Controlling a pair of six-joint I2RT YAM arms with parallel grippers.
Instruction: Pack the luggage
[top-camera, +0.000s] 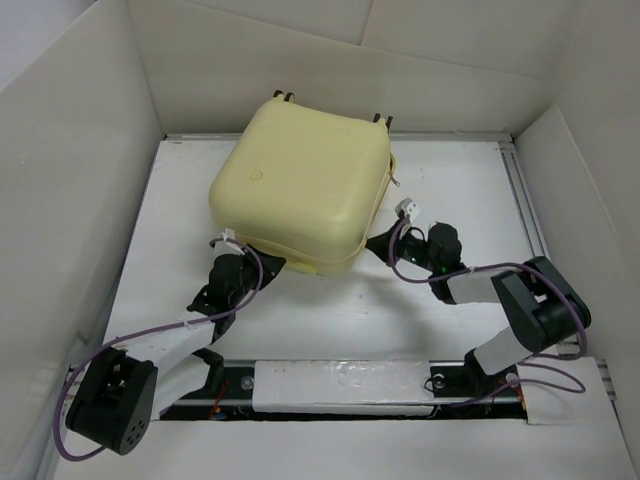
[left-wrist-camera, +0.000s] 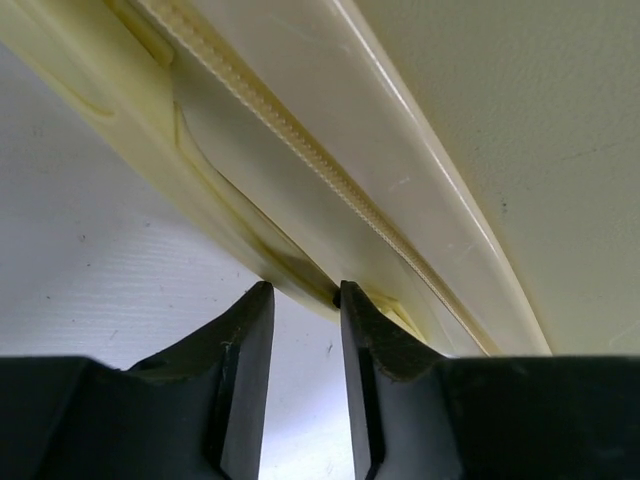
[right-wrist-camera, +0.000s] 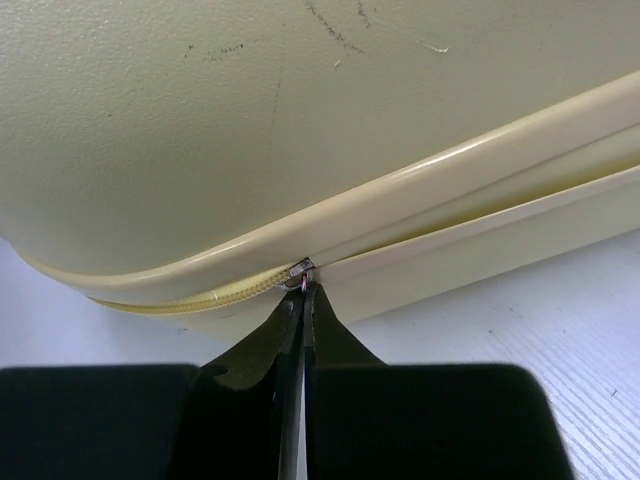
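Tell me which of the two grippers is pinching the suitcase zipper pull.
The right gripper: it is shut on the zipper pull at the suitcase seam. The left gripper stands open at the rim.

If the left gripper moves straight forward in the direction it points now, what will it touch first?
The luggage. The left gripper aims at its lower edge, just below the zipper. The tips look almost against it, though depth is hard to judge.

One luggage (top-camera: 300, 185), two hands (top-camera: 227, 252) (top-camera: 383, 245)
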